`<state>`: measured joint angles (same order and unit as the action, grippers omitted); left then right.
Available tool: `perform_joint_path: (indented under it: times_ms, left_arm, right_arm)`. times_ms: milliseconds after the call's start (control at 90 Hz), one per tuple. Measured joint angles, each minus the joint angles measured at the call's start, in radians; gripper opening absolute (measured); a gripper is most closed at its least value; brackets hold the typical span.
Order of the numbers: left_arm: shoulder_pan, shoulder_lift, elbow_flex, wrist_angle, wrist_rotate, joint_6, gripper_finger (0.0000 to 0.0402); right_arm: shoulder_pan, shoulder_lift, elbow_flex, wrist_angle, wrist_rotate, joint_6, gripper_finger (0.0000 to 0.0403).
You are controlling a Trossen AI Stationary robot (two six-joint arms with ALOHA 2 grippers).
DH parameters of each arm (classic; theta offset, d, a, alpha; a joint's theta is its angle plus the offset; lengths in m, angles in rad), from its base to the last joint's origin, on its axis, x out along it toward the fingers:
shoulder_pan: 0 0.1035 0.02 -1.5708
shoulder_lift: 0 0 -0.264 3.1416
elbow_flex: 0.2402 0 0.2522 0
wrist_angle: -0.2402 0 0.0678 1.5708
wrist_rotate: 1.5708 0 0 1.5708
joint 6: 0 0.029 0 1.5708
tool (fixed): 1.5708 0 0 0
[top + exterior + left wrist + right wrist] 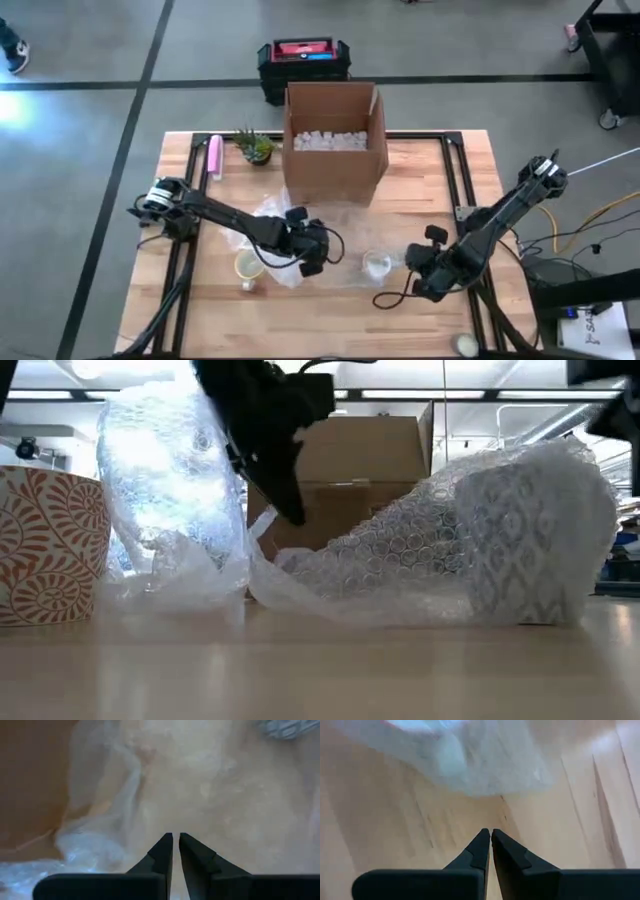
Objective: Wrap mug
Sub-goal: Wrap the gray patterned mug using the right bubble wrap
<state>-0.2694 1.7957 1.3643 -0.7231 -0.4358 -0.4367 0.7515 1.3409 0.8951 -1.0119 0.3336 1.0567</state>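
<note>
A mug wrapped in bubble wrap stands on the wooden counter in front of the cardboard box, between the two arms. An unwrapped mug with an orange leaf pattern stands to its left, beside the left arm. The left gripper hovers over the loose sheet, its fingers nearly closed with only a thin gap, gripping nothing visible. The right gripper sits low over bare wood just beside the wrapped mug, fingers pressed together and empty.
</note>
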Motion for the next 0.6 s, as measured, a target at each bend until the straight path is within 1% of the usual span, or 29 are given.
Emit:
perform_joint_path:
  times_ms: [56,100,200,367,544,600]
  left_arm:
    - [0.008,-0.012,0.001,-0.042,0.006,-0.007,0.002]
    - [0.022,-0.013,0.001,-0.092,0.032,-0.017,0.002]
    - [0.073,-0.009,0.0,-0.249,0.088,-0.034,0.002]
    - [0.139,-0.009,-0.008,-0.403,0.108,-0.054,0.002]
    - [0.186,-0.012,-0.016,-0.549,0.119,-0.08,0.002]
    - [0.202,-0.013,-0.026,-0.571,0.132,-0.099,0.002]
  right_arm:
    - [0.005,0.0,-0.021,0.031,0.009,0.018,0.0007]
    - [0.006,0.001,-0.035,0.048,0.017,0.022,0.0007]
    - [0.005,0.003,-0.052,0.121,0.069,0.006,0.0007]
    - [0.005,0.004,-0.054,0.193,0.144,-0.061,0.0007]
    - [0.005,0.004,-0.054,0.199,0.18,-0.062,0.0007]
    - [0.006,0.004,-0.054,0.206,0.198,-0.062,0.0007]
